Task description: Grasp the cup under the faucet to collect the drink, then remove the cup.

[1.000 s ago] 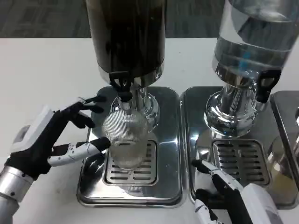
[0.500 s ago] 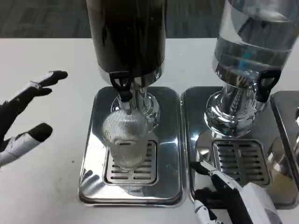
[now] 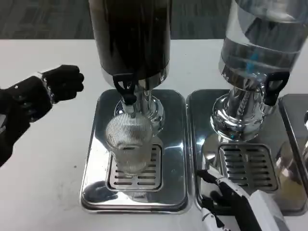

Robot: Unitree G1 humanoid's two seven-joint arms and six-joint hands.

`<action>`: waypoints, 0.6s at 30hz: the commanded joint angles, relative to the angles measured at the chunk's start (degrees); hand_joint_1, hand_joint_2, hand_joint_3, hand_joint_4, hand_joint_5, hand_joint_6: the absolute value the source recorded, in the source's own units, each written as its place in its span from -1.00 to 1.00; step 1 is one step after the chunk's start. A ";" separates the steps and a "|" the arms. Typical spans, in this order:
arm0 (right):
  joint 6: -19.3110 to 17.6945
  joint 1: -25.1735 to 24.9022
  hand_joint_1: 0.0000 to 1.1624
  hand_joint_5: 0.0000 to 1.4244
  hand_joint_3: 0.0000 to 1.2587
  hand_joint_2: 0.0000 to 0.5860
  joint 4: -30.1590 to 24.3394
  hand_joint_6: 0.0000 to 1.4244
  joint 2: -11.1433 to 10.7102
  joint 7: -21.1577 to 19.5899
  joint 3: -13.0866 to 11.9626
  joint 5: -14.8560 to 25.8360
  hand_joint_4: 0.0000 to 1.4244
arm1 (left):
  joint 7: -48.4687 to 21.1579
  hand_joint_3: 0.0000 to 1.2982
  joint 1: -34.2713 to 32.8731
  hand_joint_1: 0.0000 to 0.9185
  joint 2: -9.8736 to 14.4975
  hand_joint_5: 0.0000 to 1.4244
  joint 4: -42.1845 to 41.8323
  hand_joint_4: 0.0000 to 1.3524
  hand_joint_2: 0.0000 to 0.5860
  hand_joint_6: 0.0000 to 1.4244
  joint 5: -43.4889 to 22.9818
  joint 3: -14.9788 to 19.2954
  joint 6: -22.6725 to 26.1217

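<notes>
My left hand (image 3: 36, 98) hangs over the white bench (image 3: 43, 183), well to the left of the drip tray (image 3: 171, 144), with its dark fingers (image 3: 67, 82) mostly open and nothing held in them. The ribbed clear cup (image 3: 129, 144) stands upright on the tray's slotted grate (image 3: 144, 179), directly below the black faucet (image 3: 126, 91) of the dark drink dispenser (image 3: 130, 38), and neither of my hands touches it. My right hand (image 3: 236, 204) sits low at the front edge of the neighbouring tray (image 3: 202, 125), fingers spread apart and gripping nothing, its fingertips (image 3: 204, 174) lying on the metal just left of that tray's grate (image 3: 248, 166). Above it stands the clear dispenser (image 3: 260, 43) with water inside, on its chrome base (image 3: 238, 115).
</notes>
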 commanded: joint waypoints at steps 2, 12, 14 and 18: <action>-0.31 0.31 -0.27 -0.76 -0.64 0.85 0.27 -0.68 0.23 -0.18 -0.10 0.46 -0.70 | -5.94 -0.62 -3.32 -1.00 -1.59 -0.76 -0.76 -0.73 -0.87 -0.82 -3.95 2.91 11.80; -0.36 0.42 -0.19 -0.76 -0.62 0.83 0.94 -0.68 1.08 -0.69 0.14 0.62 -0.69 | -13.89 -0.63 -8.31 -1.00 -2.04 -0.71 -2.87 -0.78 -0.86 -0.81 -6.22 6.47 29.38; -0.46 0.34 -0.19 -0.76 -0.62 0.84 1.17 -0.68 1.25 -0.79 0.16 0.83 -0.69 | -14.83 -0.62 -9.40 -1.00 -1.99 -0.71 -2.75 -0.78 -0.86 -0.81 -5.93 6.61 31.49; -0.45 0.51 -0.18 -0.76 -0.62 0.84 1.28 -0.68 1.59 -1.15 0.28 0.62 -0.69 | -16.12 -0.62 -10.82 -1.00 -2.17 -0.71 -2.23 -0.78 -0.86 -0.80 -5.01 7.01 33.60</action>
